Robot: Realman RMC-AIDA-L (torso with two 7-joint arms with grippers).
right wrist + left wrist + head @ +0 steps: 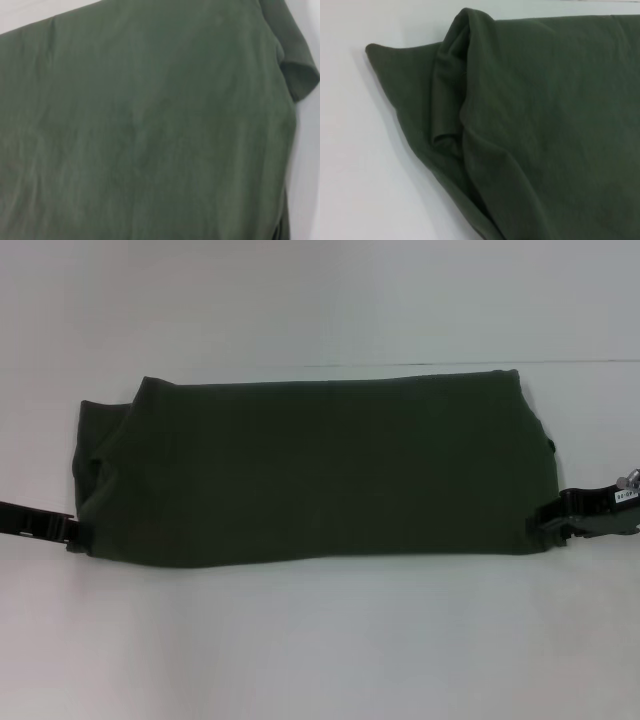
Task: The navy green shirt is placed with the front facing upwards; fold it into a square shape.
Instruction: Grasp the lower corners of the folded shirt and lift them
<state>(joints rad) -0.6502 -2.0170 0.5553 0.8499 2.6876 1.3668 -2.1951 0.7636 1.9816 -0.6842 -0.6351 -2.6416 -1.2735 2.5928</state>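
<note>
your left gripper [68,531] sits at the near left corner of the navy green shirt [310,475]; your right gripper [545,523] at its near right corner. can't tell their grip. shirt lies folded between them on the white table [320,640].

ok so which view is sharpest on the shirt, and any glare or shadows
Left wrist view is sharpest: folds and layered edges of the navy green shirt read clearly. Right wrist view is soft, the fabric looking washed out. Head view is hazy, the white table bright but without hard glare; only faint shadow along the shirt's near edge. The left pincer and right pincer show dark at its ends.
</note>
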